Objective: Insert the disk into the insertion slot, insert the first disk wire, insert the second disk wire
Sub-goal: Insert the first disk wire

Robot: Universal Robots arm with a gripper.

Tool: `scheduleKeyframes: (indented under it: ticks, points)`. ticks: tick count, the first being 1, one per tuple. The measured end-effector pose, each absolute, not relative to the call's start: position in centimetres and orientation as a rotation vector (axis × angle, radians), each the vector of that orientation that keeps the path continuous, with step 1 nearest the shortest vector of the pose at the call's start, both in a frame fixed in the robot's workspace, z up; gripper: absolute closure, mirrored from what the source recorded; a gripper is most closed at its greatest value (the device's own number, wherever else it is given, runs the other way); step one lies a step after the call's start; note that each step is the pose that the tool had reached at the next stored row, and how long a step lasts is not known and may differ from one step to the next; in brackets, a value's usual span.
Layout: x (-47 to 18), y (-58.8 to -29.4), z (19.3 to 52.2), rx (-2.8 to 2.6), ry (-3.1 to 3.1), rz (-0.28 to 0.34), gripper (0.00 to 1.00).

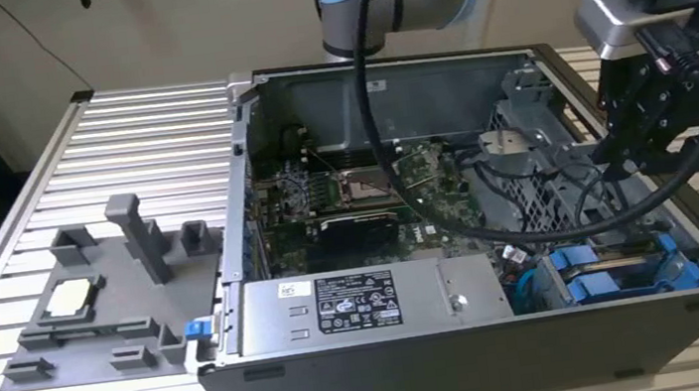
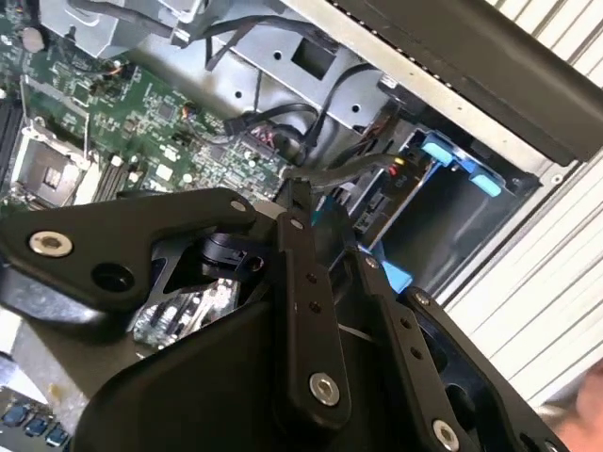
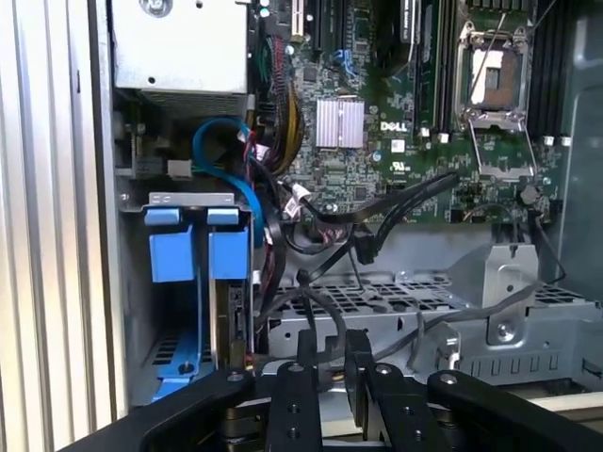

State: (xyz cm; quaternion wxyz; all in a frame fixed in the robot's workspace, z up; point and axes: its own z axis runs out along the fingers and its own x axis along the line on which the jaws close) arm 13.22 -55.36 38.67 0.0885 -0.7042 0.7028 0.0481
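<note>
Closest to me, my claw (image 3: 332,341) hangs over the perforated cage (image 3: 415,299); I cannot tell whether it is spread or pinching a wire. Just beyond, loose black wires (image 3: 377,212) curl near the disk (image 3: 229,273), which looks seated in the insertion slot (image 3: 179,367). I judge that wiring is the step in hand: square the plug to the disk's end and press gently.

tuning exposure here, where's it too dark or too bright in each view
Exterior view: even light, though the insertion slot sits in shade; first wrist view: the ribbed table at the left edge catches the most light; second wrist view: the ribbed table looks washed out and pale.
</note>
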Motion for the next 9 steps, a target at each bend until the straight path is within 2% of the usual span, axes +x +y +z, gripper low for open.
scheduleKeyframes:
  ticks: [9]
  points:
    - [10.3, -55.2, 38.4, -2.070, 2.062, 0.195, 0.73]
